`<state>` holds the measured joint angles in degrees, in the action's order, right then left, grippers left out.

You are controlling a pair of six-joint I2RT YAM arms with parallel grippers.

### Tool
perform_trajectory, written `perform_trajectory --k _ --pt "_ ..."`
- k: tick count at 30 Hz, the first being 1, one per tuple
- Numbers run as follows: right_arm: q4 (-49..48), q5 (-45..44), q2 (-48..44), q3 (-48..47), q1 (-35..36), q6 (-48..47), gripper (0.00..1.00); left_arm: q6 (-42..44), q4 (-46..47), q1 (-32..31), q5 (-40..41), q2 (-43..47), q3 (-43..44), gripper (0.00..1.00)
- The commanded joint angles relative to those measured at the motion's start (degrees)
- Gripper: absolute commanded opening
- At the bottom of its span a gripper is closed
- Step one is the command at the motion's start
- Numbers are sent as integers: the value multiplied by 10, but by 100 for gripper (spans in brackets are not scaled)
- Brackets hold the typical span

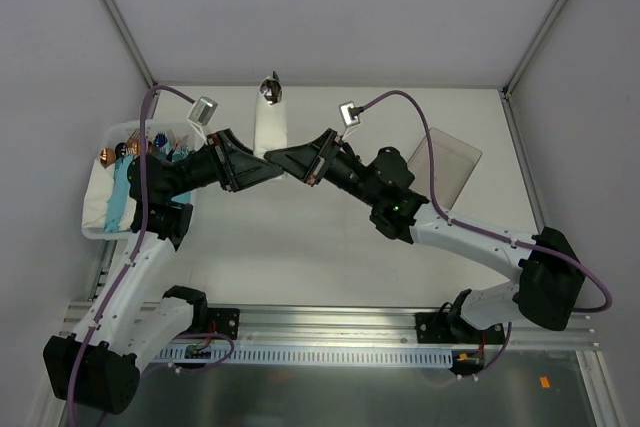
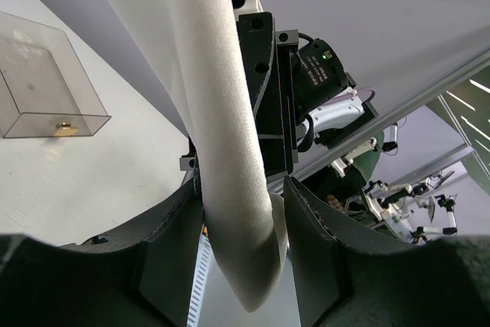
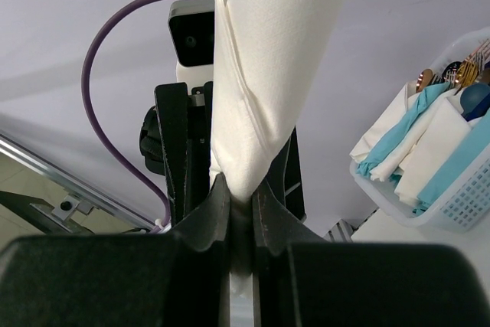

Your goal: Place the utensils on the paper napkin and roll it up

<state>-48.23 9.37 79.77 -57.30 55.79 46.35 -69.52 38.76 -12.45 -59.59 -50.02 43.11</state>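
Note:
The paper napkin [image 1: 270, 129] is a narrow white roll, held upright off the table at the back centre. The utensils [image 1: 271, 88] show only as dark and silvery ends poking out of its far end. My left gripper [image 1: 258, 169] and right gripper [image 1: 288, 163] meet tip to tip at the roll's near end. In the left wrist view the roll [image 2: 222, 112] runs between the fingers of my left gripper [image 2: 243, 189] and touches both. In the right wrist view my right gripper [image 3: 237, 189] pinches the roll's [image 3: 268, 74] narrowed end tightly.
A white basket [image 1: 88, 209] at the left holds light-blue and white rolled bundles and coppery cutlery [image 1: 130, 147]; it also shows in the right wrist view [image 3: 459, 204]. A clear plastic tray [image 1: 450, 162] lies at the back right, seen too in the left wrist view [image 2: 46, 74].

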Motion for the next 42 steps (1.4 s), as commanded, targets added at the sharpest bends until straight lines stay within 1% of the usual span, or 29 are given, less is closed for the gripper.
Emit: perform_trajectory --k 1,5,9,15,17,18,19,21,25,26,29,30,31,32,33,34,35,38,39,42 --pt "-21 -34 -3 3 -15 0 0 -4 69 -14 -47 18 5 45" --pt "-22 -35 -3 3 -16 1 0 7 67 -15 -57 17 6 44" --pt "-22 -34 -4 3 -17 1 0 27 47 -16 -64 21 7 38" --pt "-24 -31 -1 1 -19 6 0 66 13 -17 -76 28 12 37" --pt "-25 -30 1 0 -19 9 0 73 12 -17 -81 29 14 37" --pt "-27 -30 2 0 -20 11 0 75 11 -18 -83 28 15 41" --pt "-28 -30 3 1 -20 14 0 77 11 -18 -87 28 16 42" --pt "-34 -28 4 1 -22 18 0 88 4 -17 -96 28 19 43" --pt "-35 -25 4 0 -22 19 0 104 -10 -17 -105 26 20 34" --pt "-35 -26 3 1 -23 19 0 110 -10 -18 -106 26 20 29" --pt "-35 -25 2 1 -23 18 0 125 -25 -18 -108 26 23 28" --pt "-35 -22 2 -1 -24 18 0 143 -60 -18 -105 25 28 17" --pt "-35 -21 2 -1 -24 17 0 143 -61 -18 -102 25 31 17" --pt "-35 -19 3 -3 -23 16 0 154 -72 -18 -100 24 34 13" --pt "-35 -17 2 -4 -24 14 0 153 -75 -17 -102 20 36 6" --pt "-35 -15 2 -4 -23 12 0 151 -77 -18 -102 19 36 2" --pt "-34 -7 2 -5 -23 7 0 149 -79 -17 -104 16 36 0" --pt "-7 -1 -3 -14 -24 -9 15 147 -86 -18 -106 13 32 0" --pt "8 -1 -6 -16 -24 -14 25 148 -90 -18 -106 15 31 0" --pt "42 3 -20 -23 -30 -35 37 158 -106 -18 -111 16 29 0"
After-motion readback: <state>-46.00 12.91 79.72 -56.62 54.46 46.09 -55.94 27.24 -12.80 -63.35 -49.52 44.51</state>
